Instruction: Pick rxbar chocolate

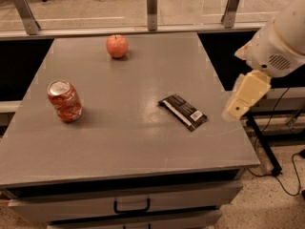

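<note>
The rxbar chocolate [183, 111] lies flat and diagonal on the grey table [119, 147], right of the middle. The gripper [237, 106] hangs at the table's right edge, near the bar but apart from it. It is released. A red can [64, 101] stands at the left.

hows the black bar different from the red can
The rxbar chocolate is flat and black and lies down; the red can is round and stands up, looking crumpled. The rxbar chocolate lies right of centre, near the pincer at the table's right edge; the red can sits far left. Both rest on the grey table, untouched.
</note>
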You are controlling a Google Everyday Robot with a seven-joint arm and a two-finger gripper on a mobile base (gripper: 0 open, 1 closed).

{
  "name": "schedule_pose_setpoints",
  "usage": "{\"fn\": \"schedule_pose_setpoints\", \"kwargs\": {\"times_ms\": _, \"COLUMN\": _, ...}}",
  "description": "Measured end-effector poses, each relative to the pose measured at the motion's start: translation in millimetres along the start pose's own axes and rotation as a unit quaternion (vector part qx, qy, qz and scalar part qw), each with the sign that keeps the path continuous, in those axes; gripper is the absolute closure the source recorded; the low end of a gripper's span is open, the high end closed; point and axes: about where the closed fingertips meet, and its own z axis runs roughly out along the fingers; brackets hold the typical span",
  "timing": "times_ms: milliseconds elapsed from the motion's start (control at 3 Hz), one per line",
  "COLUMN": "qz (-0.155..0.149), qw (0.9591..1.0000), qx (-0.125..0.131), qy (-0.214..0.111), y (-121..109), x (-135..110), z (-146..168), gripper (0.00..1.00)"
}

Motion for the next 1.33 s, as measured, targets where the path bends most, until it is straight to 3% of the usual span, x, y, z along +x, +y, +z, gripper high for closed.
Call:
{"fn": "schedule_pose_setpoints", "kwargs": {"times_ms": 333, "qz": 0.070, "qw": 0.9974, "qx": 0.016, "qy": -0.001, "y": -7.5, "x": -4.4, "z": 25.5, "gripper": 0.00}}
{"fn": "schedule_pose_setpoints", "kwargs": {"times_ms": 667, "qz": 0.115, "qw": 0.9932, "qx": 0.018, "qy": -0.003, "y": -7.9, "x": -5.5, "z": 27.3, "gripper": 0.00}}
{"fn": "schedule_pose_setpoints", "kwargs": {"times_ms": 1000, "qz": 0.125, "qw": 0.9919, "qx": 0.015, "qy": 0.016, "y": -6.0, "x": -16.3, "z": 32.1, "gripper": 0.00}}
{"fn": "schedule_pose_setpoints", "kwargs": {"times_ms": 1333, "qz": 0.153, "qw": 0.9868, "qx": 0.007, "qy": 0.053, "y": 6.1, "x": -36.7, "z": 52.6, "gripper": 0.00}}
